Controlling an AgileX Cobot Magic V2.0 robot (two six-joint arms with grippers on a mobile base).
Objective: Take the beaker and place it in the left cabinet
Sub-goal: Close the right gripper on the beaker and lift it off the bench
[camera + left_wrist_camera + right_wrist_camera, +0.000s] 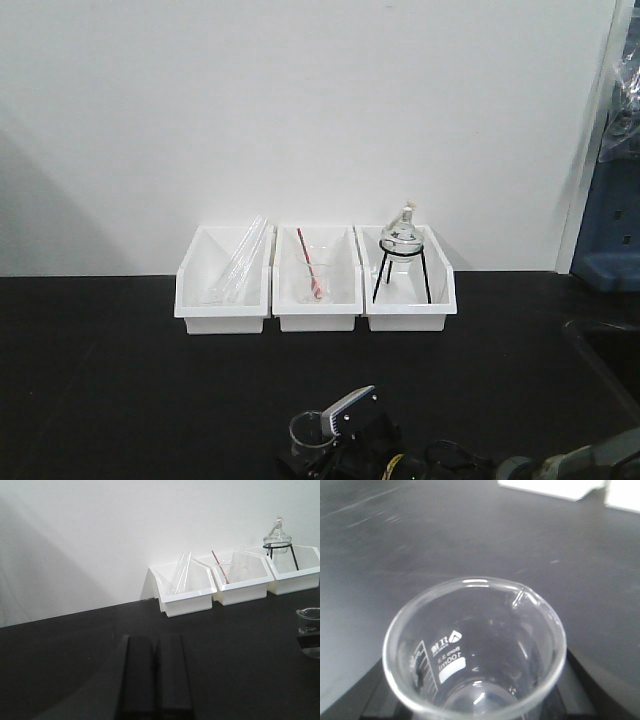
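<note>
Right fingers [600, 692] grip the beaker [475, 645] by its wall; light, slick, brittle glass, so squeeze gently. Left fingers [137, 680] closed, empty.

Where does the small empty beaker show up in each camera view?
Exterior front-facing: beaker at bottom centre.
Left wrist: beaker cropped at the right edge.
Right wrist: beaker fills the lower frame, seen from above.
Shared landmark: white bins.
</note>
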